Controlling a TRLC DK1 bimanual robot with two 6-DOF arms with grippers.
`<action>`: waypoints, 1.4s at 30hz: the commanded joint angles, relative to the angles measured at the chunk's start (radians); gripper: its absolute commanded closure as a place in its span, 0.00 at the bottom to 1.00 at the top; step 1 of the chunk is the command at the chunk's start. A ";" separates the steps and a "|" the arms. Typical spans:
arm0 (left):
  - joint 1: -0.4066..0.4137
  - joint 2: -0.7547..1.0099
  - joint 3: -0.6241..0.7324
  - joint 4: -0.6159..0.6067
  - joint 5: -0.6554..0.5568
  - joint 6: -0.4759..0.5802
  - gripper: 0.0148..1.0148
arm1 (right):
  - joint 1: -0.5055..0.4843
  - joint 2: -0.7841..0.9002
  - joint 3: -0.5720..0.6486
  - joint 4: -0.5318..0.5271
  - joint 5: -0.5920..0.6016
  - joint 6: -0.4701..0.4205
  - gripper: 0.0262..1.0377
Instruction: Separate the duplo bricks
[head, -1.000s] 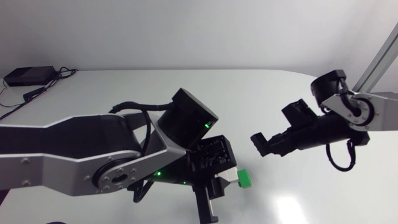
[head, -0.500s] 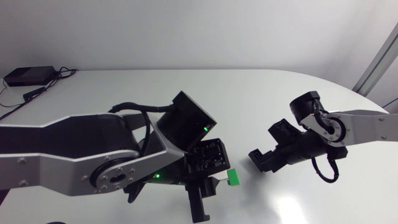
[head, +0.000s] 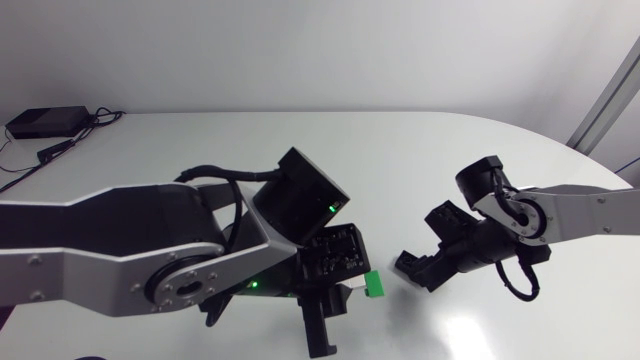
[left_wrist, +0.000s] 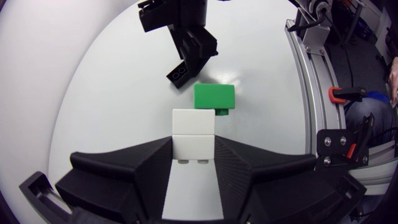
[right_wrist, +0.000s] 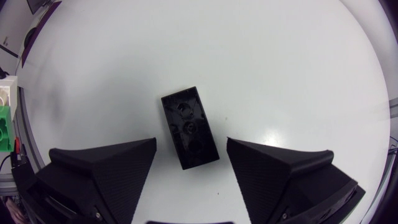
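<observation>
- Bench (head: 200, 150): white, with a rounded far-right corner; both arms are over its near half.
- Left arm (head: 110, 250): silver-grey links with black joints. It comes in from the left edge and ends about midway along the bench.
- Left end effector (left_wrist: 193, 146): clamped on the white brick, with one broad black finger pressed to each of its opposite sides.
- White brick (left_wrist: 193, 127): a duplo piece gripped by its rear part. Its front part sticks out past the fingertips, and small studs show at the gripped end.
- Green brick (left_wrist: 214, 97): a duplo piece joined to the front end of the white brick and set slightly off to one side. In the head view it projects from the left end effector toward the right arm, over the near half of the bench.
- Right arm (head: 570, 210): comes in from the right edge, with its end effector lowered toward the bench.
- Right end effector (right_wrist: 191, 148): fingers spread wide apart and gripping nothing. It sits just beside the green brick, with a small gap between them.
- Black block (right_wrist: 188, 124): oblong with round sockets along its face, seen between the right fingers and touching neither. I cannot tell whether it lies on the bench.
- Small black box (head: 45, 122): at the far-left corner of the bench, with cables trailing from it.
</observation>
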 joint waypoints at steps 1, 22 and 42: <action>-0.006 -0.003 -0.011 -0.005 -0.008 0.011 0.73 | -0.001 -0.069 -0.012 -0.042 -0.010 -0.009 0.04; -0.029 -0.028 0.021 0.146 -0.013 -0.064 0.73 | -0.173 -0.075 0.206 -0.651 -0.880 -0.208 0.05; -0.024 0.002 0.030 0.176 -0.010 -0.066 0.73 | -0.123 -0.064 0.183 -0.596 -0.914 -0.191 0.52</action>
